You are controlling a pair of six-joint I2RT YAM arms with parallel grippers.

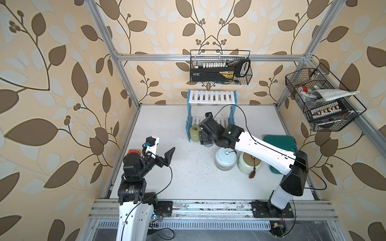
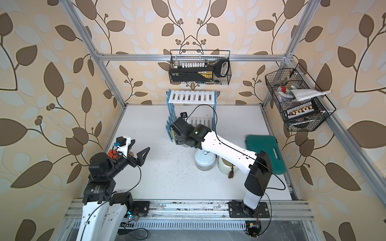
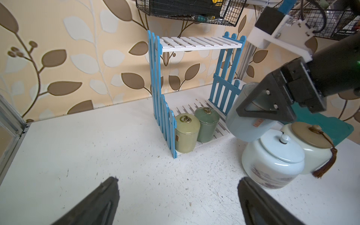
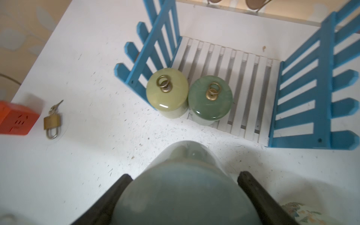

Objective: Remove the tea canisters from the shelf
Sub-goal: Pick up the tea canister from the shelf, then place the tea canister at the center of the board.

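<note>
The shelf [image 1: 212, 97] [image 3: 198, 43] stands at the back of the table, its top board bare. On its lower board [image 4: 233, 64] stand a yellow-green canister [image 3: 187, 134] [image 4: 166, 91] and a green canister [image 3: 206, 124] [image 4: 210, 97], side by side at the front edge. My right gripper [image 4: 185, 175] is shut on a grey-blue canister [image 3: 247, 128], held tilted above the table just in front of the shelf. On the table below it stand a pale-blue knobbed jar [image 1: 225, 159] and a cream tasselled jar [image 1: 249, 164]. At the left of the table, my left gripper [image 3: 178, 179] is open and holds nothing.
A green case [image 1: 282, 144] lies on the right of the table. An orange power cube [image 4: 15, 118] and a brass padlock [image 4: 51, 122] lie near the left edge. Black wire baskets hang on the back wall [image 1: 220, 66] and the right wall [image 1: 321, 100].
</note>
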